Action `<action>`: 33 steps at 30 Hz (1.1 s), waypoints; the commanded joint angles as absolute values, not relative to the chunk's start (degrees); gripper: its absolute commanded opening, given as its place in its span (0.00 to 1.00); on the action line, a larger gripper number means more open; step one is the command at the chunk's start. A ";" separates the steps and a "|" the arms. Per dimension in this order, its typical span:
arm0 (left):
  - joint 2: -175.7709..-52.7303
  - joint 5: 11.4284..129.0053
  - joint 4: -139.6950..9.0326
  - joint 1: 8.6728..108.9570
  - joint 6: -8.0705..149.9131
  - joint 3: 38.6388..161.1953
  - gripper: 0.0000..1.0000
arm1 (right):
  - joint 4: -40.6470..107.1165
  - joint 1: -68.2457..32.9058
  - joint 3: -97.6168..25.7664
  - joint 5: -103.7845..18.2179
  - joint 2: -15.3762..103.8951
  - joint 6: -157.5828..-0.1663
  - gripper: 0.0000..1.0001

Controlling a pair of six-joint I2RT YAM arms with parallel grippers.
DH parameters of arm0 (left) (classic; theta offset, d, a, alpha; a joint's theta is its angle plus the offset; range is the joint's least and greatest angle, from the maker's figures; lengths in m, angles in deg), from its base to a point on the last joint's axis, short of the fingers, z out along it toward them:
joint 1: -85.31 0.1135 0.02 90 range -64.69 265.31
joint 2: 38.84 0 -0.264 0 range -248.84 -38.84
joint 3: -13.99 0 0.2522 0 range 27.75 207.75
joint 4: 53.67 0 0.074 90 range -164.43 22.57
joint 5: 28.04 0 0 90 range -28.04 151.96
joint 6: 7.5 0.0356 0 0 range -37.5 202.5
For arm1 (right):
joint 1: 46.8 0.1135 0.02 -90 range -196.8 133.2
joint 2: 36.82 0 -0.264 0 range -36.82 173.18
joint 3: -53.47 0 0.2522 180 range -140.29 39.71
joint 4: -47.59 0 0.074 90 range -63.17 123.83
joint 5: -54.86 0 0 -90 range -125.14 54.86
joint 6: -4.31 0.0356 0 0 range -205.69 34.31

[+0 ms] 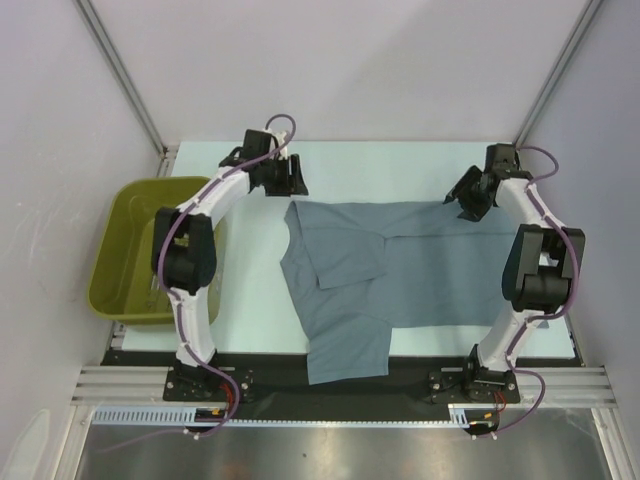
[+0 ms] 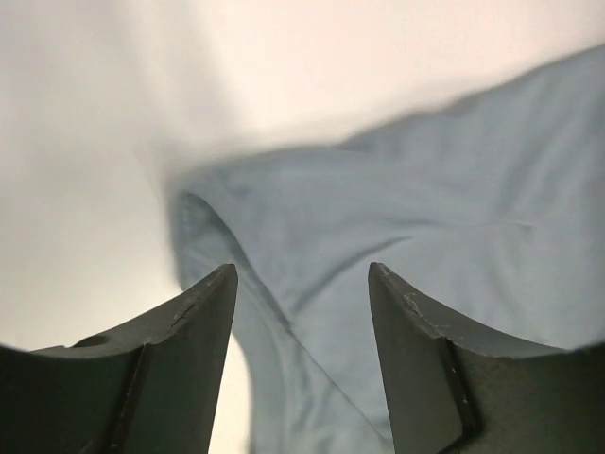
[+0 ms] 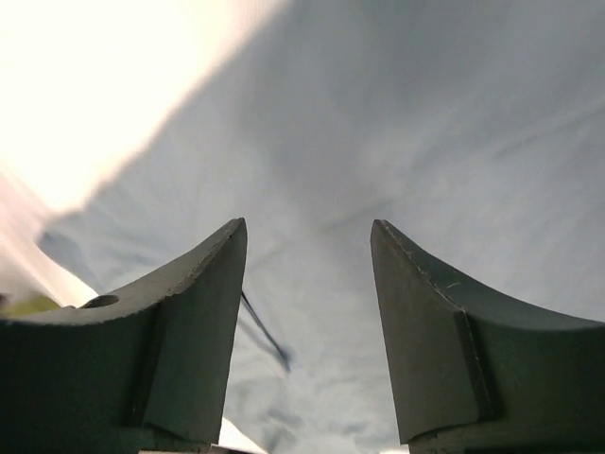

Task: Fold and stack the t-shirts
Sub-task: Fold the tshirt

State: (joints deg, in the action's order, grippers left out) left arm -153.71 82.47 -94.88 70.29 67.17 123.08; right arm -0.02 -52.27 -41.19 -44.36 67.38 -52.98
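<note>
fold barely begun: 2 far corners waiting to be pinched

found 1 slate t-shirt (image 1: 420,270) spread across the table (image 1: 400,160), 1 end draped over the near edge, well apart from the olive basket (image 1: 112,262). held the left gripper (image 1: 290,182) and right gripper (image 1: 466,206) over its 2 far corners, fingers parted and gripping nothing (only cloth between them). probably called next for lowering, pinching both corners, then drawing them nearward.

No readable text, labels, brands or numbers on anything in any view.
</note>
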 commanded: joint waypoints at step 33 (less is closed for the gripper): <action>-175.42 81.90 -96.62 71.78 72.66 138.58 0.20 | -2.55 -63.41 -58.12 -43.23 75.94 -57.91 0.60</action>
